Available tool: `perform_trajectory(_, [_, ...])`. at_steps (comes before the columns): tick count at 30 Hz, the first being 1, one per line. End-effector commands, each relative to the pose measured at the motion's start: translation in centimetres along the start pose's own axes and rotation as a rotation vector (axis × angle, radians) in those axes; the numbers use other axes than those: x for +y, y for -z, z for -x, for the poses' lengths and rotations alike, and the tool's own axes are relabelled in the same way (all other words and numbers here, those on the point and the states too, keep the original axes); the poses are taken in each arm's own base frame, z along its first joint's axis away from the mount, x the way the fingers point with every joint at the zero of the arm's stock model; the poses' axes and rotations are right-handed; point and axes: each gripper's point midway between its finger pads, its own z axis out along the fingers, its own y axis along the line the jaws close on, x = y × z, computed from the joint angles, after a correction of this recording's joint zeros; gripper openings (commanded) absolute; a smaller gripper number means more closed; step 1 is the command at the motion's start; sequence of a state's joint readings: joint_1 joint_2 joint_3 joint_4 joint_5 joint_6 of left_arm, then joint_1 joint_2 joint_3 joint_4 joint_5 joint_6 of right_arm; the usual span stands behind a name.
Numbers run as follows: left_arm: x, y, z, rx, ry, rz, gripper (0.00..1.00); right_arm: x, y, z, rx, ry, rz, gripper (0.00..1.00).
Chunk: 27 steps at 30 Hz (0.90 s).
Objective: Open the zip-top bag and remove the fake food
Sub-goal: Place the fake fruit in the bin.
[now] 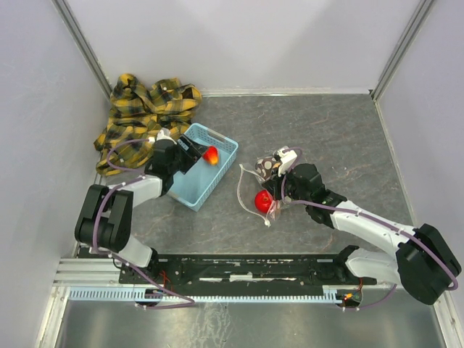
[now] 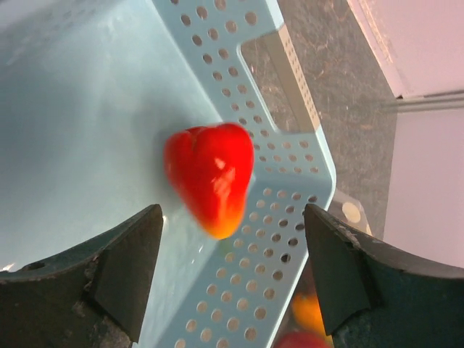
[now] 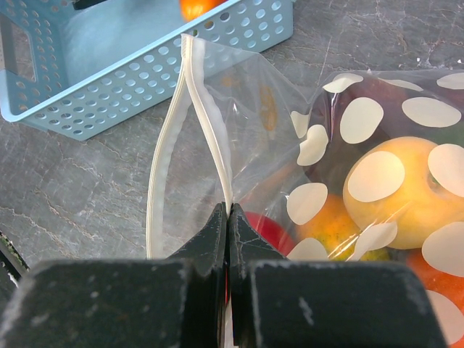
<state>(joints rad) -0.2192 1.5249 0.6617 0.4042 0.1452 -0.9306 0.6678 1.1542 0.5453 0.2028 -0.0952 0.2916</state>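
The zip-top bag (image 1: pixel 262 176) lies on the table right of the basket, its mouth gaping. My right gripper (image 3: pixel 229 217) is shut on one white zip strip (image 3: pixel 206 123) of the bag (image 3: pixel 275 109). Fake food shows through the dotted plastic: a yellow fruit (image 3: pixel 406 188), an orange one and a red one (image 1: pixel 263 201). My left gripper (image 2: pixel 232 246) hovers open over the light blue basket (image 2: pixel 275 239). Nothing sits between its fingers. A red-orange fruit (image 2: pixel 210 177) lies just beyond them inside the basket, and appears as the fruit (image 1: pixel 211 154) from above.
The basket (image 1: pixel 190 199) stands left of centre on the grey table. A crumpled yellow plaid cloth (image 1: pixel 145 116) lies at the back left corner. White walls close in the table on three sides.
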Motion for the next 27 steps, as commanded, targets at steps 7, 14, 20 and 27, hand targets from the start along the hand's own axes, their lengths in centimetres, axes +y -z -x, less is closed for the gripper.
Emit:
perform_trajectory(7, [-2.5, -2.2, 3.4, -0.079, 0.016, -0.024, 0.87, 0.4, -0.1, 1.1, -0.044, 0.003, 0.014, 0.02])
perform_trajectory(14, [-3.7, -0.6, 4.2, -0.113, -0.038, -0.055, 0.87, 0.4, -0.1, 1.0, -0.043, 0.003, 0.015, 0.02])
perform_trajectory(20, [-4.0, 0.5, 4.4, -0.125, -0.070, -0.074, 0.87, 0.5, 0.1, 1.2, -0.050, 0.004, 0.017, 0.02])
perform_trajectory(27, [-4.2, 1.6, 4.4, -0.133, -0.098, -0.089, 0.86, 0.5, 0.2, 1.2, -0.049, 0.003, 0.019, 0.01])
